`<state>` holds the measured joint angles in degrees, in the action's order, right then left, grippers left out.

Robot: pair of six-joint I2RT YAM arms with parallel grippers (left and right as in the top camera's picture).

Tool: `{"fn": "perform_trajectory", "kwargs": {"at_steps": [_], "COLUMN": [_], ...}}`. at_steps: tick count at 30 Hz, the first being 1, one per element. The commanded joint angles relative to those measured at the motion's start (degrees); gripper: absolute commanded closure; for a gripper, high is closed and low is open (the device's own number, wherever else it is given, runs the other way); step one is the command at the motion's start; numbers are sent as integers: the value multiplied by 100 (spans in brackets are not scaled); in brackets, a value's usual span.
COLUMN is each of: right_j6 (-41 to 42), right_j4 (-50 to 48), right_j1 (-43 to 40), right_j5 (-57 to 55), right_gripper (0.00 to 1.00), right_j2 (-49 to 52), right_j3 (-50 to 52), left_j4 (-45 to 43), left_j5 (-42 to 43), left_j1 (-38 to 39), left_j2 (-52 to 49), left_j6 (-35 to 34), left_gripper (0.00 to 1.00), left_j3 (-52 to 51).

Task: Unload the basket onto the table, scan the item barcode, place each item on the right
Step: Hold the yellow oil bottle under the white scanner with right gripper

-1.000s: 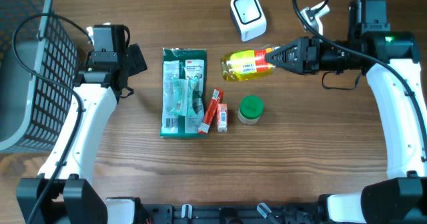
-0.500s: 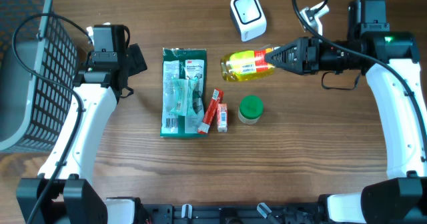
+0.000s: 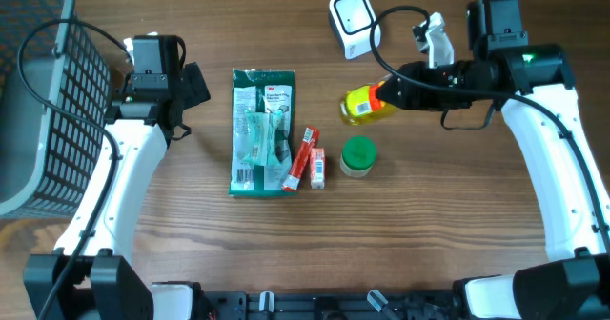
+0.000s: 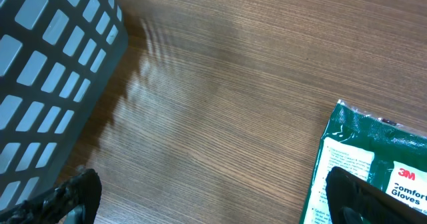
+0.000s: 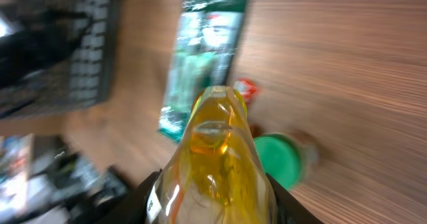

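The right claw (image 3: 386,93) is clenched on the yellow bottle (image 3: 362,104), which sits at about 1 o'clock from the middle of the table (image 3: 429,225). From overhead the bottle looks short. Its neck end is buried in the claw, and only a strip of label shows, with a white barcode on it. Its free end is held clear of the table.

The white scanner (image 3: 354,22) stands at 12 o'clock from the bottle, near but apart. The green-lidded jar (image 3: 358,155) sits at 6 o'clock from the bottle.

The right wrist view is blurred. The bottle (image 5: 217,157) fills the lower centre, with the dark fingers (image 5: 152,199) cut off at the bottom edge on either side. Beyond it lie the smeared green lid (image 5: 280,161) at 3 o'clock and the glove packet (image 5: 203,57) at 12 o'clock.

The left claw (image 3: 193,85), at 9 o'clock on the table, is released with its jaws spread wide around bare wood. In the left wrist view only its fingertips (image 4: 67,196) show, in the bottom corners. The glove packet (image 4: 373,164) is cropped at 4 o'clock in that view, and the grey basket (image 4: 47,84) is cropped at 10 o'clock.

From overhead, the packet (image 3: 261,131) lies flat at 9 o'clock from the bottle, with small red packs (image 3: 310,158) just beside its lower right corner. Their print is unreadable. The basket (image 3: 38,91) runs off the left edge.
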<state>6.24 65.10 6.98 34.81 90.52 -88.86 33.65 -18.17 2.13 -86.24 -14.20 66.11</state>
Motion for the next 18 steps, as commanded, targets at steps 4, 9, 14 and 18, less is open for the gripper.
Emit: {"fn": "perform_trajectory", "kwargs": {"at_steps": [4, 9, 14, 18], "right_j6": [267, -415, -654, -1185], "right_j4": [697, 651, 116, -404], "right_j1": [68, 345, 765, 1139], "right_j5": [-1620, -2511, -3825, -4717], "right_gripper": [79, 78, 78, 77], "right_j2": [273, 584, 988, 1471], "right_j3": [-2159, -2813, -2804, -2804], "left_j4": [-2, -2, -2, -2], "left_j5": [-52, -52, -52, -52], "left_j1": [-28, -28, -28, -28], "left_j2": [4, 4, 4, 4], "left_j6": [50, 50, 50, 50], "left_gripper": [0, 0, 0, 0], "left_j3": [61, 61, 61, 61]}}
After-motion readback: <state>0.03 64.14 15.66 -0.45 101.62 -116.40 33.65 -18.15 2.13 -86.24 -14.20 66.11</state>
